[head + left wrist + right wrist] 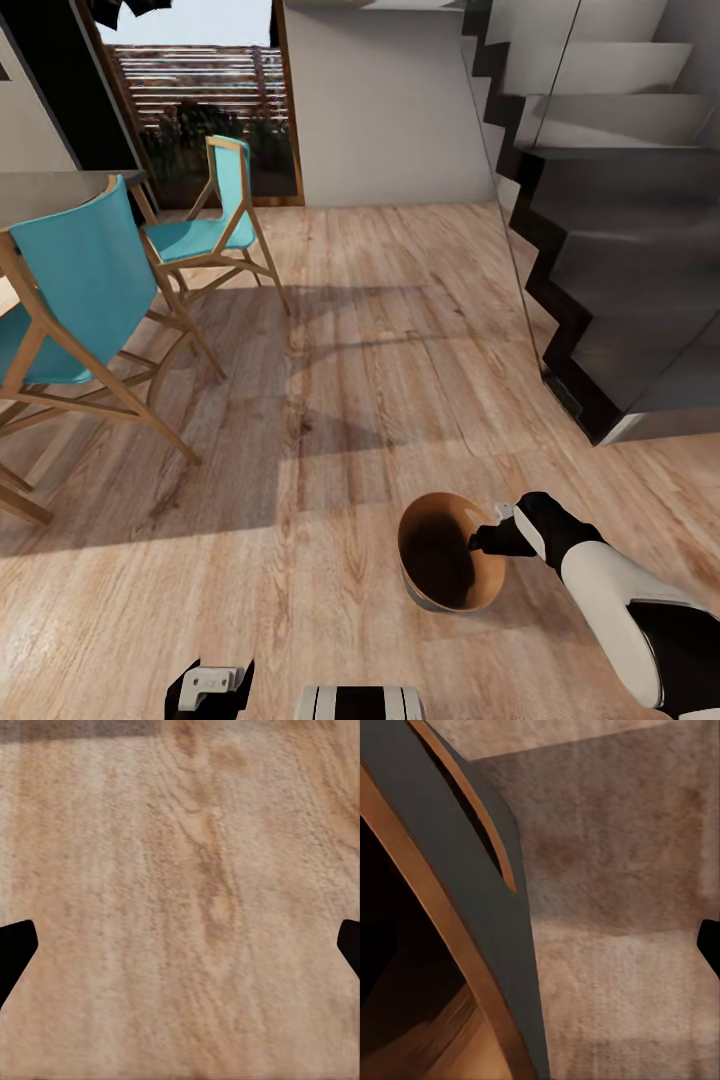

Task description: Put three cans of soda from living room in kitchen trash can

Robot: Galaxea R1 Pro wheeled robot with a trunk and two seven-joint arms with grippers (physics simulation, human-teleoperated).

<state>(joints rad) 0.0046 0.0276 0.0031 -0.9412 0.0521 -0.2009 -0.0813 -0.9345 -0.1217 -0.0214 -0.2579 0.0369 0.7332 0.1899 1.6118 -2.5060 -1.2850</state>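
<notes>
1. In the head view we are looking across a light wood floor (400, 330) toward a dark staircase (620, 250) on the right, a glass door (200, 110) at the back, and two teal chairs (80, 290) beside a dark surface (60, 190) at the left.
2. That same view is showing us one trash can (452, 552), grey outside and copper-brown inside, tipped so its mouth is facing up toward the camera. It is sitting low and right of centre, just above the floor or on it; we cannot tell which.
3. The right gripper (490, 535) is sitting at the bin's right rim, at the end of the white and black right arm (620, 610).
4. The right wrist view is giving us what the head view is not: the bin's rim (472, 907) up close, with its grey outer wall, copper edge and a slot-shaped handle opening, and one dark fingertip (709, 945) at the picture's edge, clear of the wall on the outside, with the other faint inside the bin.
5. We are seeing the rim lying between the right jaws, and both fingers are showing, spread wide, so they are not clenched on the bin.
6. The left gripper (210, 688) is hanging at the bottom edge of the head view, well apart from the bin.
7. In the left wrist view we are seeing two dark fingertips (15, 952) at opposite edges with bare floor planks (180, 900) between them: the left jaws are spread wide, grasping nothing.
</notes>
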